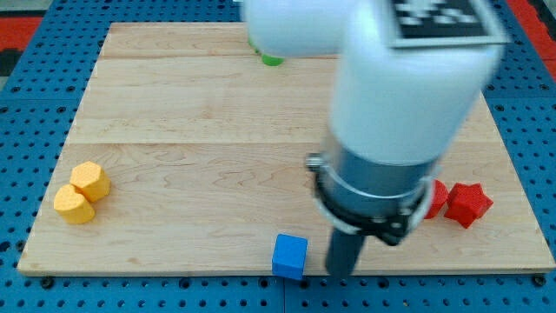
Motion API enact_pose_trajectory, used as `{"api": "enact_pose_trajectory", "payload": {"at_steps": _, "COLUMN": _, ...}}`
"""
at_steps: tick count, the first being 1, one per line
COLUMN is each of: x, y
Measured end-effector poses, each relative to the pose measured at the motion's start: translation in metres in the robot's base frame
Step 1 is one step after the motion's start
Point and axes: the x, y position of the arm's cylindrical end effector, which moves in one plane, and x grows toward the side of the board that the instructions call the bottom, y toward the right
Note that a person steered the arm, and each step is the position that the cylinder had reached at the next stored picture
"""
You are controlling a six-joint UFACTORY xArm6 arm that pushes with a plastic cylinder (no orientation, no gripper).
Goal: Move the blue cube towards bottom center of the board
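Sitting beside tip [344, 271] – blue cube [289, 256], wooden board [191, 122].

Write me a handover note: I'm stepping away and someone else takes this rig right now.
No gripper: my tip is moving fast, low over the board near its bottom edge, just to the view's right of the blue cube; a small gap seems to separate them.
Blue cube: at the bottom edge, about centre.
Done: the cube looks placed.
Left: confirm position, then back the tip off.
Elsewhere: two yellow blocks at left, red blocks at right, a green block at top, mostly hidden by the arm.
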Motion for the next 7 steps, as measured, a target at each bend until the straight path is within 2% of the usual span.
{"api": "enact_pose_trajectory", "payload": {"at_steps": 1, "x": 0.0, "y": -0.049}}
{"api": "enact_pose_trajectory", "payload": {"at_steps": 2, "x": -0.023, "y": -0.085}}
{"api": "enact_pose_trajectory", "payload": {"at_steps": 3, "x": -0.044, "y": -0.1}}
{"api": "enact_pose_trajectory", "payload": {"at_steps": 4, "x": -0.086, "y": -0.071}}
{"api": "enact_pose_trajectory", "payload": {"at_steps": 5, "x": -0.099, "y": -0.169}}
{"api": "enact_pose_trajectory", "payload": {"at_steps": 6, "x": -0.029, "y": -0.249}}
{"api": "enact_pose_trajectory", "payload": {"at_steps": 7, "x": -0.002, "y": -0.231}}
